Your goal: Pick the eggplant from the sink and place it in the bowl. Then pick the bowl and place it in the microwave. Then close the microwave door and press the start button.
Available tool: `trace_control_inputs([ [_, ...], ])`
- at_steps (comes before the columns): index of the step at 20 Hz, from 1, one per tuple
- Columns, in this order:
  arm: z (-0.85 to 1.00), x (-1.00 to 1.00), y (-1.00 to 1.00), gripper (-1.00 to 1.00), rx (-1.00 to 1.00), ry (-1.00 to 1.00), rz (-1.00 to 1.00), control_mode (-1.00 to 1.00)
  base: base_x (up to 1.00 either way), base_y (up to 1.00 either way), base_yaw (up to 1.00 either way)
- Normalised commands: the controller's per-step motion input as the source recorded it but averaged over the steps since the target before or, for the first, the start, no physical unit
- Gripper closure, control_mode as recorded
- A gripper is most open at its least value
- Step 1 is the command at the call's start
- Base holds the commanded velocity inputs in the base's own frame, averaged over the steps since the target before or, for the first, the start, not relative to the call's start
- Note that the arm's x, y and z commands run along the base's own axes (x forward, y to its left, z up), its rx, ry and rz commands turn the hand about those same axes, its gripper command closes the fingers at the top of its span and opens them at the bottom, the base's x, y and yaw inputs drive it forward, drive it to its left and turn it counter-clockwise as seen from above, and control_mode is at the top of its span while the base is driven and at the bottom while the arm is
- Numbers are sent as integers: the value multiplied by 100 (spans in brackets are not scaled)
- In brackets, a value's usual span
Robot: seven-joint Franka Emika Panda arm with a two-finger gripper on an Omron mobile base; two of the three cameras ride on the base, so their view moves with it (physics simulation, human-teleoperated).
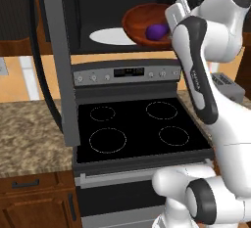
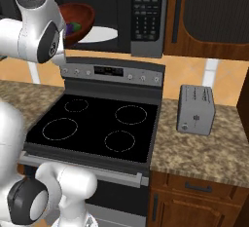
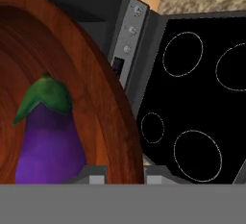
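The claw [image 3: 125, 174] grips the bowl's [image 1: 139, 21] rim, eggplant [image 1: 157, 31] inside, held tilted at the open microwave [image 2: 146, 16] above the stove [image 1: 137, 129].

Black cooktop [image 1: 139, 129], speckled stone counter [image 2: 204, 148], seemingly wooden cabinets [image 2: 214, 16]

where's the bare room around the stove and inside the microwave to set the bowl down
Inside the microwave, the white turntable plate is bare. The bowl with the eggplant hangs tilted at the opening, gripped at its rim by the tool. Four bare burners on the stovetop. Granite counter left of the stove is open; the right side holds a toaster.
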Motion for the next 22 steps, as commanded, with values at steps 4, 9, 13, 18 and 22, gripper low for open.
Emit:
trace_control_inputs([
  [4,-2,100,67,100,3,3,-13,-100,0,0,0],
  [9,-13,100,8,100,0,17,-12,-100,0,0,0],
  [13,-22,100,-2,100,0,11,-4,-100,0,0,0],
  [18,-12,100,0,100,0,3,-2,-100,0,0,0],
  [22,-23,92,0,100,0,0,0,-100,0,0,0],
])
